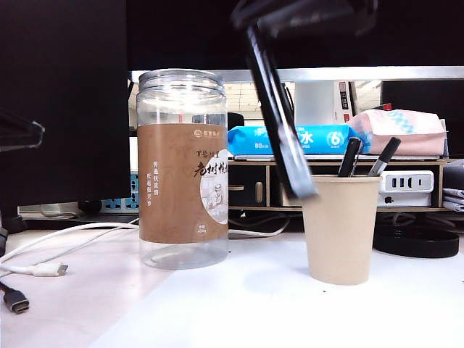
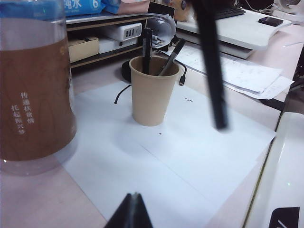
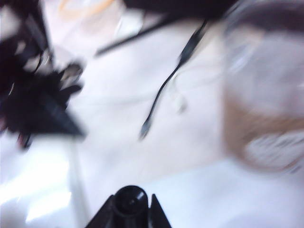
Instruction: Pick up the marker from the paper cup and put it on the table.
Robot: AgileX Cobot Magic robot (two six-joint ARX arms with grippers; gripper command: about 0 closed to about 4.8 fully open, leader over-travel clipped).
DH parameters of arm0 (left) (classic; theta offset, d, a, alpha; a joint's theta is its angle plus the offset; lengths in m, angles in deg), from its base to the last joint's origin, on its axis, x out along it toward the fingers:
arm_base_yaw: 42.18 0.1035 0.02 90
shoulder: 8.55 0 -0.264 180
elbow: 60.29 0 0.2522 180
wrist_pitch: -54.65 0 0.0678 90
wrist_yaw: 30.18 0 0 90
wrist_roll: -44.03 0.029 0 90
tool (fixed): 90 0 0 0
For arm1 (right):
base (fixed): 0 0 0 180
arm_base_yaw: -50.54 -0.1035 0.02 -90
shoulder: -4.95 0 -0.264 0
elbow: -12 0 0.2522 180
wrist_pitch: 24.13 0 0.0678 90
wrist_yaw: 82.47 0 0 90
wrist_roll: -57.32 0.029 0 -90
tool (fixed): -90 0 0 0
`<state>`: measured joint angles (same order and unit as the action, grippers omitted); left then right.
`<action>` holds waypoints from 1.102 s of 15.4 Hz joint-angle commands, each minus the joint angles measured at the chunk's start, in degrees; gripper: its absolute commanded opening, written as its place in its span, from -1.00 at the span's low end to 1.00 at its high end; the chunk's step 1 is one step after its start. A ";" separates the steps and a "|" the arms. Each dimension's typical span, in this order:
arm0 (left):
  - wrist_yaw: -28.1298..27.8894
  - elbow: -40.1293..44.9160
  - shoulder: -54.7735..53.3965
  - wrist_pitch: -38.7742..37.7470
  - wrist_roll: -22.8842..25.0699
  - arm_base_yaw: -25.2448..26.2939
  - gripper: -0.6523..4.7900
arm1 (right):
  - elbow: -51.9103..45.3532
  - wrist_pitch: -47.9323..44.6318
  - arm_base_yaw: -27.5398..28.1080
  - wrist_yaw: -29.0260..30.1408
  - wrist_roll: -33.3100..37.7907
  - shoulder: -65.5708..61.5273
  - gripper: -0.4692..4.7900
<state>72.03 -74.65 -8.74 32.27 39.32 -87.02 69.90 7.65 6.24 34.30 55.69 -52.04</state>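
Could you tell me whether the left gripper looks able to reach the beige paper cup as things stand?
Probably yes: the left gripper, shut, faces the beige paper cup across bare white paper. The tall clear jar stands aside; the black marker in the right gripper hangs beside that path.

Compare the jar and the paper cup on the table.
The jar is tall, clear plastic with a brown printed label; the cup is shorter, opaque plain beige. The jar has straight sides; the cup tapers downward. The jar looks empty; the cup holds two markers. Both stand upright on the table.
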 commanded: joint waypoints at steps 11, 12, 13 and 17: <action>0.52 0.04 0.00 -0.55 0.17 -0.07 -0.77 | 5.25 9.35 -1.33 -10.05 -15.23 -10.32 -0.50; 0.55 0.04 0.00 -0.55 0.17 -0.07 -0.77 | 6.75 9.84 -1.31 -10.71 -15.58 -12.13 -0.50; 0.52 0.04 0.00 -0.55 0.17 -0.07 -0.77 | 8.87 11.56 -1.31 -11.45 -16.48 -14.34 -0.50; 0.52 0.04 0.00 -0.55 0.17 -0.07 -0.77 | 14.08 18.03 -1.73 -11.61 -16.46 -19.26 -0.50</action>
<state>72.03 -74.65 -8.74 32.29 39.32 -87.02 82.81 24.28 4.67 22.60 39.43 -70.88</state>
